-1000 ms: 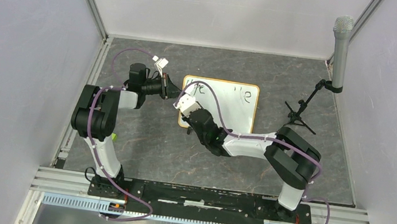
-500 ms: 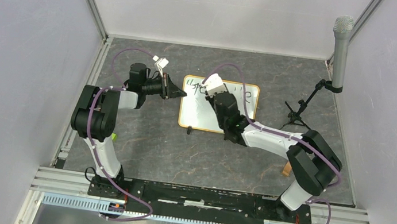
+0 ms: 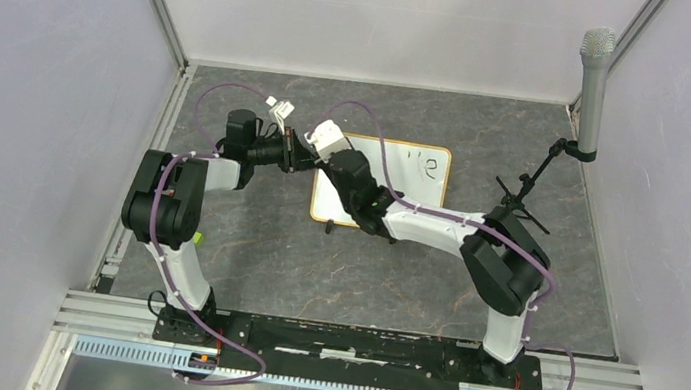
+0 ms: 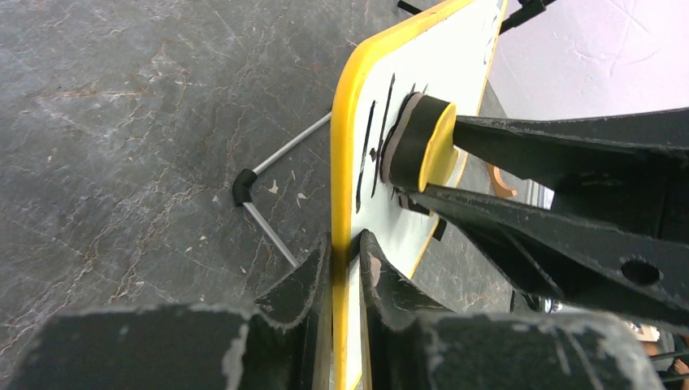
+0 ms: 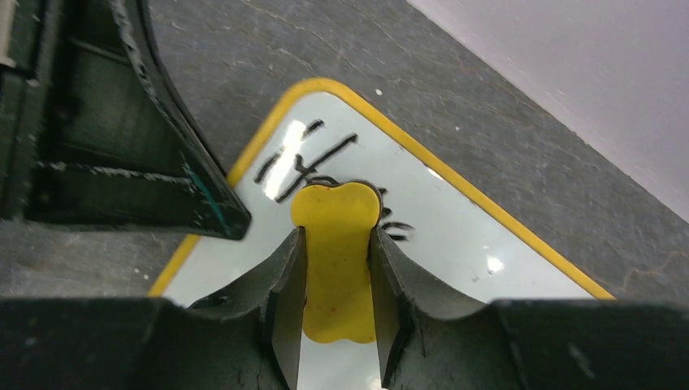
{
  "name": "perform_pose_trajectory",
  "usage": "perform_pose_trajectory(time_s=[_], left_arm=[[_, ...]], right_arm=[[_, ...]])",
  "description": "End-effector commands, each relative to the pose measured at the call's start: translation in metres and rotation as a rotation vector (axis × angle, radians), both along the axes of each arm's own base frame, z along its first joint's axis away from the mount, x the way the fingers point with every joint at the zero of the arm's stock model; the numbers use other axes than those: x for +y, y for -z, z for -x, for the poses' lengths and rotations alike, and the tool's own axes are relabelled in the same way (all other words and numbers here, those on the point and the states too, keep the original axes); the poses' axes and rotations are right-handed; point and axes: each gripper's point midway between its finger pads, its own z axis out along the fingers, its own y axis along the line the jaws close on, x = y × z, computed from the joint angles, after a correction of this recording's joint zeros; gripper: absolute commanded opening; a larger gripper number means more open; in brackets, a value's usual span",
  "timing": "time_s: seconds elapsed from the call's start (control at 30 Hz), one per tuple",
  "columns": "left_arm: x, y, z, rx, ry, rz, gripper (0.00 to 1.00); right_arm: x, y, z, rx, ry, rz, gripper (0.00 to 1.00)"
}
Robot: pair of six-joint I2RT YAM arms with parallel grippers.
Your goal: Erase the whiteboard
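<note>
The whiteboard [image 5: 463, 244] is gleaming glossy white inside a smooth yellow-orange rim. The eraser [image 5: 335, 268] is showing smooth yellow plastic over a dark felt-like pad [image 4: 406, 138]. The worktop [image 4: 122, 122] is looking matt and stone-veined; the fingers [image 4: 302, 276] of the left gripper [image 4: 345, 240] are showing scuffed black plastic.

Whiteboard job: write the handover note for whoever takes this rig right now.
Left gripper: shut on the whiteboard at its left edge, steadying it.
Right gripper: shut on the yellow eraser, which is pressed to the board near its far-left corner.
Done: the middle of the board looks wiped clean.
Left: the strokes around the eraser at that corner, and a mark near the far-right corner.
</note>
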Motion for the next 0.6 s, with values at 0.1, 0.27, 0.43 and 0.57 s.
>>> perform_pose_trajectory(time_s=[0.1,0.27,0.43,0.57], left_arm=[[0.010,0.024,-0.011,-0.001,-0.089,-0.098,0.02],[0.010,0.024,-0.010,-0.006,-0.094,-0.104,0.02],[0.010,0.025,-0.011,-0.003,-0.092,-0.103,0.02],[0.009,0.025,-0.010,-0.005,-0.092,-0.108,0.02]], right_arm=[[0.010,-0.010,-0.012,0.007,0.012,-0.023,0.37],[-0.049,-0.012,-0.011,-0.009,0.111,-0.017,0.37],[-0.094,-0.004,-0.002,-0.020,0.186,0.035,0.37],[-0.087,0.006,0.002,0.003,0.159,0.042,0.37]])
